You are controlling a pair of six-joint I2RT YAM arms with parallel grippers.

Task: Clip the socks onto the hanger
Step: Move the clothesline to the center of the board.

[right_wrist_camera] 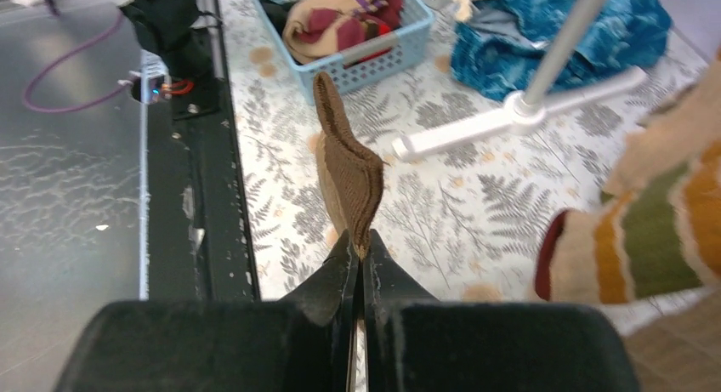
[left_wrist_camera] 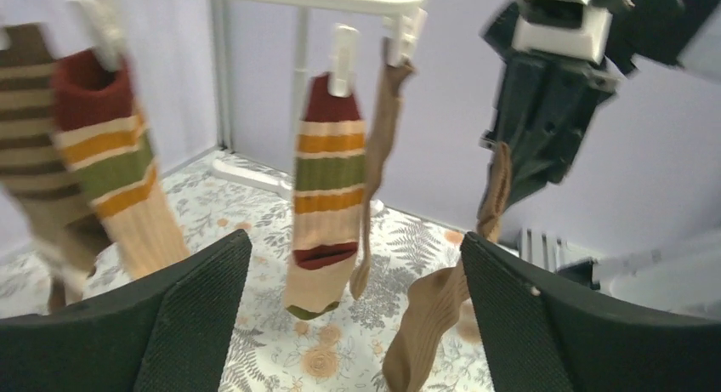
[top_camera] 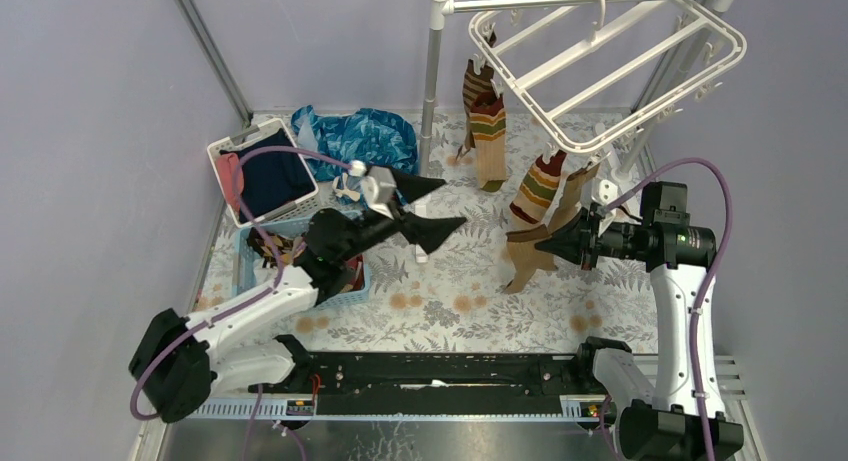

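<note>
The white hanger (top_camera: 600, 61) hangs tilted at the back right. Clipped to it are a dark-striped sock (top_camera: 478, 81), two banded socks (top_camera: 488, 131) (top_camera: 538, 186) and a thin tan sock (top_camera: 577, 186). My right gripper (top_camera: 548, 243) is shut on a plain tan sock (top_camera: 525, 263), which dangles below it; in the right wrist view the sock (right_wrist_camera: 349, 171) sticks out beyond the pinched gripper (right_wrist_camera: 359, 247). My left gripper (top_camera: 438, 206) stands open and empty left of that sock. In the left wrist view the gripper (left_wrist_camera: 354, 241) faces the banded sock (left_wrist_camera: 327, 196) and the tan sock (left_wrist_camera: 434, 315).
The grey rack pole (top_camera: 432, 81) stands behind my left gripper, its white foot (right_wrist_camera: 510, 120) on the floral cloth. A blue patterned cloth (top_camera: 355, 136), a white basket (top_camera: 225, 146) of navy clothes and a blue basket (top_camera: 243, 271) of socks sit left. A black rail (top_camera: 440, 376) runs along the near edge.
</note>
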